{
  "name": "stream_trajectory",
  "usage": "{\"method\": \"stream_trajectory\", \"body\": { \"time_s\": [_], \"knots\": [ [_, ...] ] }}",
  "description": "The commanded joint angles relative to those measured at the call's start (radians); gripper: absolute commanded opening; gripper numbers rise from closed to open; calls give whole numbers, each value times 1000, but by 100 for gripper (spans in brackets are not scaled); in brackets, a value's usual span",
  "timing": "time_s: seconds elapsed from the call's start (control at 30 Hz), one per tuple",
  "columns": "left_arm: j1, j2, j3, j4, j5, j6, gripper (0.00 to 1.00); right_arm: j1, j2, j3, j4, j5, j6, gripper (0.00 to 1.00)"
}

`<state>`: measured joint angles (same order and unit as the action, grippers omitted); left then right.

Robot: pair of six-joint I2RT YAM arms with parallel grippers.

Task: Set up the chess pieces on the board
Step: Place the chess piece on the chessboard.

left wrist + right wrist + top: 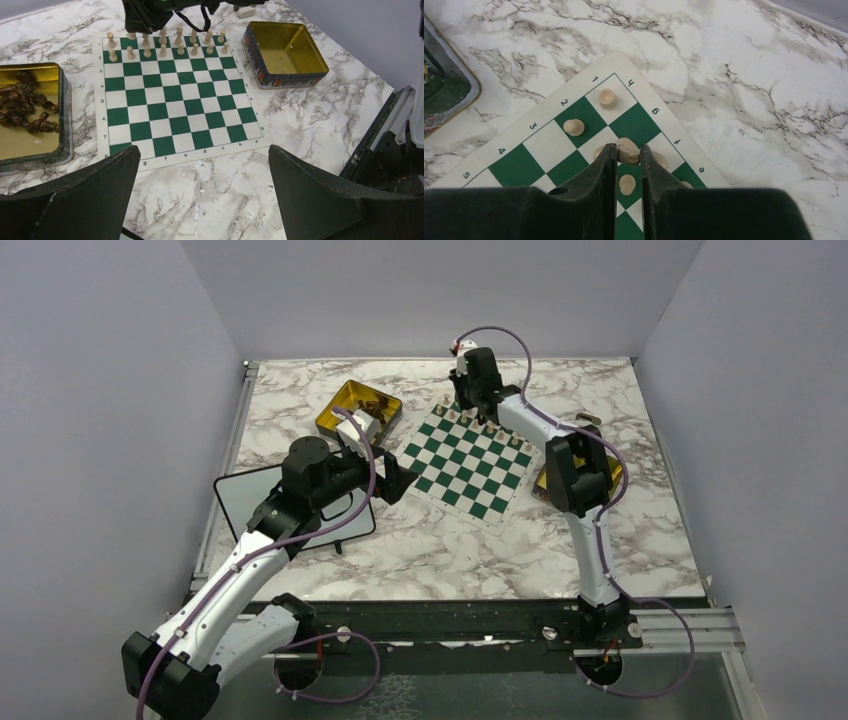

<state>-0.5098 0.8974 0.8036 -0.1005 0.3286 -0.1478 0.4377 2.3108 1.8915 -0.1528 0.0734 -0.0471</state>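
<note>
Marble surface: right pincer on a back-row piece

White-grey veined marble surface (450, 560) carries the flat green-and-white checked board (465, 462). Pale beige chess pieces (162, 50) stand upright on its two far rows in the left wrist view. Right pincer (627, 152) is clamped on one pale beige piece (626, 146) at the outermost row, near a corner; can't tell if it's seated or lifted. Left pincer (202, 152) has its fingers wide apart with nothing between them, over bare marble just off the near edge. Dark brown chess pieces (25, 107) lie heaped in a shiny gold rectangular tin (62, 115) beside the board. Second gold tin (287, 80) sits at the opposite side.
</note>
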Motion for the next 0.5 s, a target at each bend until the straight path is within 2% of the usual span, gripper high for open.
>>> {"method": "stream_trajectory", "body": {
  "time_s": [0.0, 0.23, 0.47],
  "knots": [
    [2, -21, -6, 5, -15, 14, 99, 6, 45, 75, 6, 34, -26, 16],
    [2, -20, -7, 4, -16, 14, 99, 5, 117, 175, -67, 51, -42, 17],
    [2, -21, -5, 4, -16, 14, 99, 6, 138, 194, -81, 41, -43, 18]
  ]
}}
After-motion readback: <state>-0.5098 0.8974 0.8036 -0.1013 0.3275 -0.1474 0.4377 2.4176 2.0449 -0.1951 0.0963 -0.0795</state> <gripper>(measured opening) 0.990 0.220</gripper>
